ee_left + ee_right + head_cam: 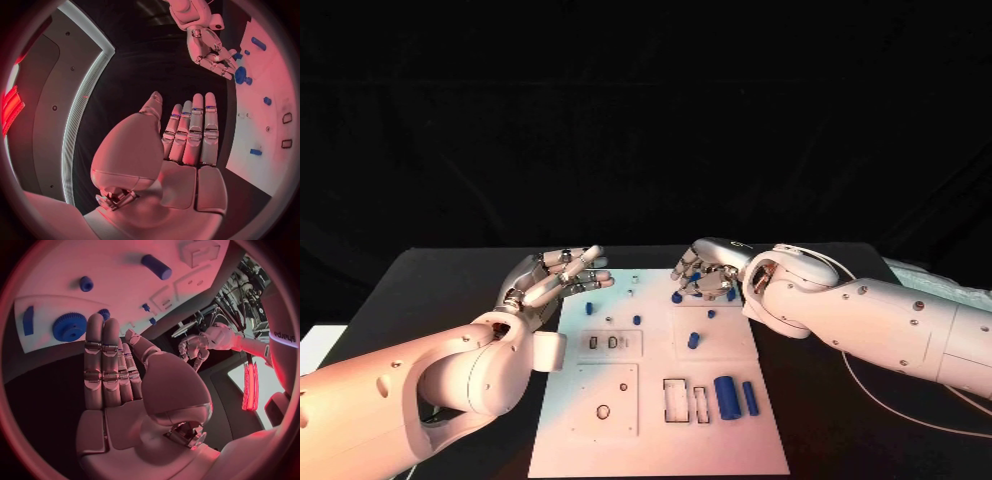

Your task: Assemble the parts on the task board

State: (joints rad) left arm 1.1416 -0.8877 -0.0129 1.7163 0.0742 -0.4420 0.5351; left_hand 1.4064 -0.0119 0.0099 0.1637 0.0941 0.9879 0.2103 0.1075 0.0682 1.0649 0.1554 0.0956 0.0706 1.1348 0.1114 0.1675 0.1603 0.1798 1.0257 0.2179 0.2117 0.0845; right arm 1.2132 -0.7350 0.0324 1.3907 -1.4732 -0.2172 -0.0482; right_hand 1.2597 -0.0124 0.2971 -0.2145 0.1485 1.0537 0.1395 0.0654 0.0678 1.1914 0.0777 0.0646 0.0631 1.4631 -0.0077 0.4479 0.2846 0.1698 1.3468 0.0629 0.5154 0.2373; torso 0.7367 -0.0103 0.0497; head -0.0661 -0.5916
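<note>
On the black table (459,275), mid-surface: board (625,440), white, long axis running away from the robot.
Right hand (705,268): over the board's far right corner, fingers straight and together, nothing held; the nearer hand to the gear.
Left hand (557,280): at the board's far left edge, fingers extended, slightly apart, nothing held.
Cylinder (727,389): board's near right, long axis along the board.
Gear (69,326): board's far right, just beyond the right fingertips; likely next pick.
</note>
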